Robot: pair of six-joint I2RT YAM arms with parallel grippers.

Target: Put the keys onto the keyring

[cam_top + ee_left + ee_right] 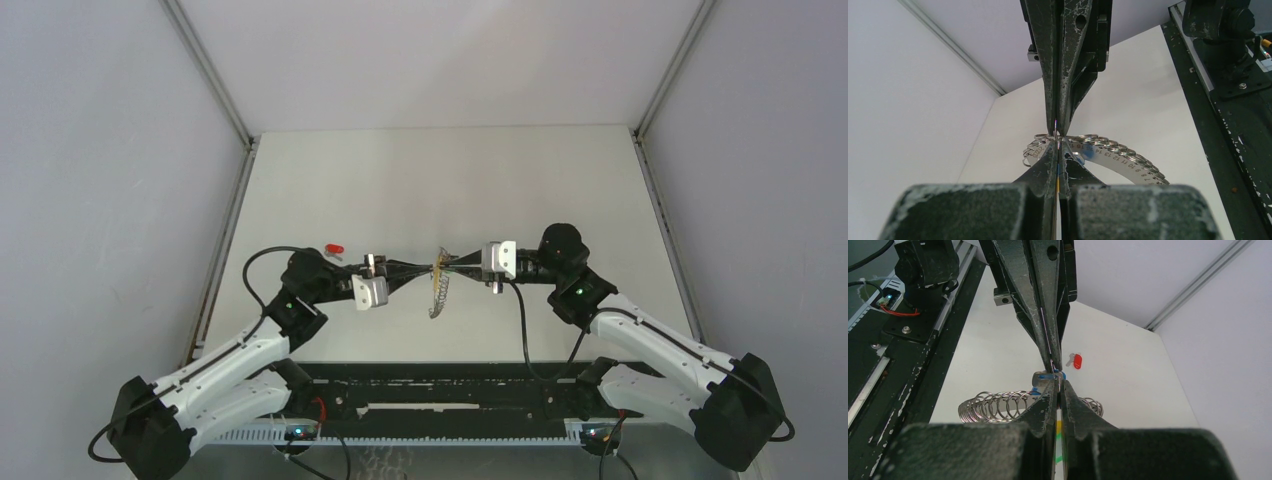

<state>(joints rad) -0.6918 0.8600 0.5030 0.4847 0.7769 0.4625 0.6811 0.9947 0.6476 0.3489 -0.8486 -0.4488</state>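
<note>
Above table [400, 180], L fingers [410, 268] & R fingers [463, 264] tip to tip — each pinching keyring [438, 287], red key [334, 247] near L arm [300, 292]

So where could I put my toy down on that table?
The far half of the table is bare, up to the back wall. Crowded: the middle, where the left hand and right hand meet at the keyring, and near the red key on the left.

Left arm [235, 355] and right arm [650, 335]: white shells, black joints. Behind the scuffed black left tool [418, 270] and right tool [458, 263] sits a white block [371, 291] trailing black cable [522, 330].
</note>
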